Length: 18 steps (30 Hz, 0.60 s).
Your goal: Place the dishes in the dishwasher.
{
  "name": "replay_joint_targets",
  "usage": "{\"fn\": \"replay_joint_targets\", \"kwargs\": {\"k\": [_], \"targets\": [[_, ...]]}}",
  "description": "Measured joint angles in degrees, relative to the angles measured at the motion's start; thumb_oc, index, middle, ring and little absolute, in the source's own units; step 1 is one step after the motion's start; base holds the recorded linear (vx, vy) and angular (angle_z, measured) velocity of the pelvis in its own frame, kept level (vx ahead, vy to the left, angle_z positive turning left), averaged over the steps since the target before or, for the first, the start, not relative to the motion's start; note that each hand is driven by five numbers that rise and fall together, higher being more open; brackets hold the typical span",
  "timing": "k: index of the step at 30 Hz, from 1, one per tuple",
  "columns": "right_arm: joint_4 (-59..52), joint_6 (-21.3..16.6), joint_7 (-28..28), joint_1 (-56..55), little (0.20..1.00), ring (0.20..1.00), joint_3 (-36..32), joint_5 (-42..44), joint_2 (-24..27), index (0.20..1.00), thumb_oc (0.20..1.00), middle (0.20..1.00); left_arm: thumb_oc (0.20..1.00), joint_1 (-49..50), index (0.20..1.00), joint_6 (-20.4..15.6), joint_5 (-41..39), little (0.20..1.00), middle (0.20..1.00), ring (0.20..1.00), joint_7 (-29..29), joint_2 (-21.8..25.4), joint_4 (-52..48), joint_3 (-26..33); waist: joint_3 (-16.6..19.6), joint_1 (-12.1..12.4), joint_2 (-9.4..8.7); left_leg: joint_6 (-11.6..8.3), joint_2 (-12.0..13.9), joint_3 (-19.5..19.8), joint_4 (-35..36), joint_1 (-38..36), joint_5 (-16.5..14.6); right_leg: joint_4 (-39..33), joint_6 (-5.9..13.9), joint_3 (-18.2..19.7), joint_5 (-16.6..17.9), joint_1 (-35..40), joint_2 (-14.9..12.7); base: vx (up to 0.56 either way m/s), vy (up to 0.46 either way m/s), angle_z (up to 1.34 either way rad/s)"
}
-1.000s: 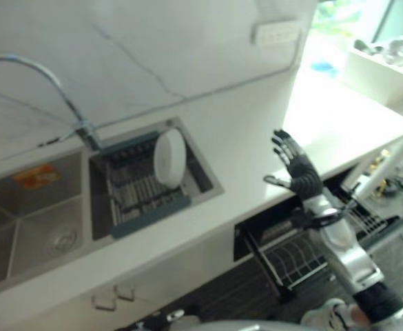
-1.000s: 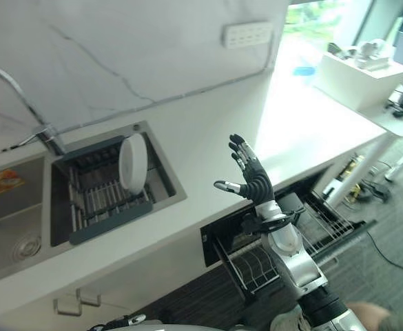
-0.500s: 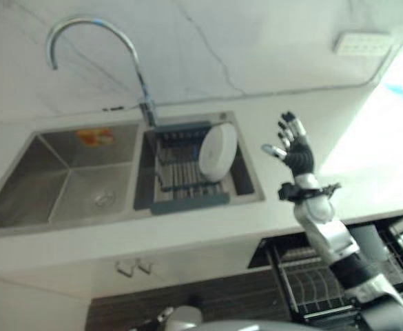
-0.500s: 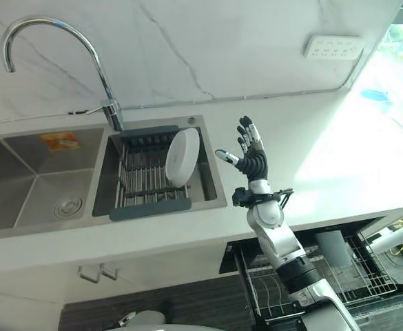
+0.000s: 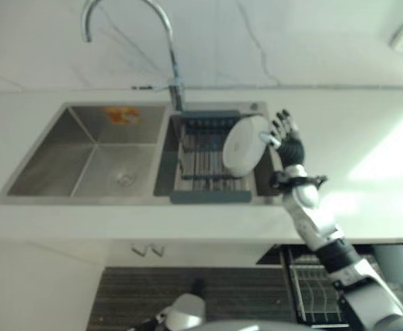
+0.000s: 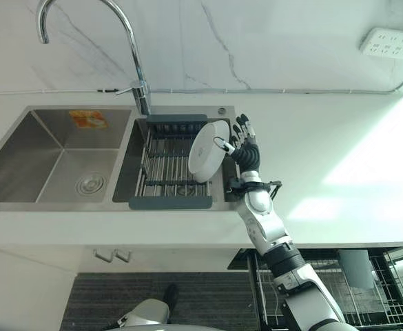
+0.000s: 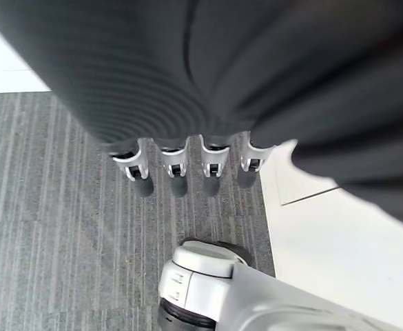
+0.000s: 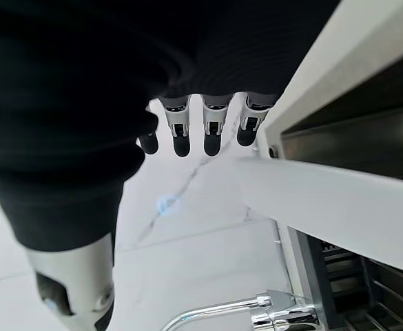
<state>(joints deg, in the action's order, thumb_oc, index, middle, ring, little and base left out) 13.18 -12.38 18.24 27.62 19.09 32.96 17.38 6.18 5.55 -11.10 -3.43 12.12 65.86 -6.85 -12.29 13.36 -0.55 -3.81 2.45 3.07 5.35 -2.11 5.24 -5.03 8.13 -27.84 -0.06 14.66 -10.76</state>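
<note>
Fingers (image 6: 243, 128) spread wide and holding nothing, the robot's right hand (image 6: 245, 147) is raised just beside the rim of a white plate (image 6: 205, 150); whether the thumb tip touches the plate cannot be told. The plate stands on edge in a grey dish rack (image 6: 170, 167) set in the right basin of a steel sink (image 6: 56, 155), below a curved tap (image 6: 129, 52). Beneath the white counter (image 6: 339, 165), the dishwasher's wire rack (image 6: 339, 289) is pulled out. The left hand (image 7: 187, 169) hangs over grey floor, fingers straight and empty
</note>
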Motion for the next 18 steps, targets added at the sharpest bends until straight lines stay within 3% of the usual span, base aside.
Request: {"fn": "replay_joint_targets", "kwargs": {"k": [7, 18], "targets": [[4.3, 0.4, 3.7, 2.6, 1.0, 1.0, -1.8, 0.9, -0.2, 1.0, 1.0, 1.0, 1.0, 0.0, 1.0, -0.2, 0.0, 1.0, 1.0, 1.0, -0.5, 0.0, 0.9, 0.0, -0.4, 1.2, 0.71, -0.18, -0.2, 1.2, -0.3, 0.4, 0.4, 0.0, -0.11, -1.2, -0.1, 0.3, 0.0, 0.0, 0.015, 0.09], [5.0, 0.2, 5.4, 2.6, 1.0, 1.0, -1.8, 1.0, -0.2, 1.0, 1.0, 1.0, 1.0, 0.0, 1.0, -0.6, 1.0, 1.0, 1.0, 1.0, -0.7, 0.0, 1.6, 0.1, -0.6, 1.0, 0.92, -0.15, -0.1, 1.1, -0.3, 0.4, 0.5, 0.0, -0.11, -1.2, -0.1, 0.3, 0.1, 0.0, 0.0, 0.0]]}}
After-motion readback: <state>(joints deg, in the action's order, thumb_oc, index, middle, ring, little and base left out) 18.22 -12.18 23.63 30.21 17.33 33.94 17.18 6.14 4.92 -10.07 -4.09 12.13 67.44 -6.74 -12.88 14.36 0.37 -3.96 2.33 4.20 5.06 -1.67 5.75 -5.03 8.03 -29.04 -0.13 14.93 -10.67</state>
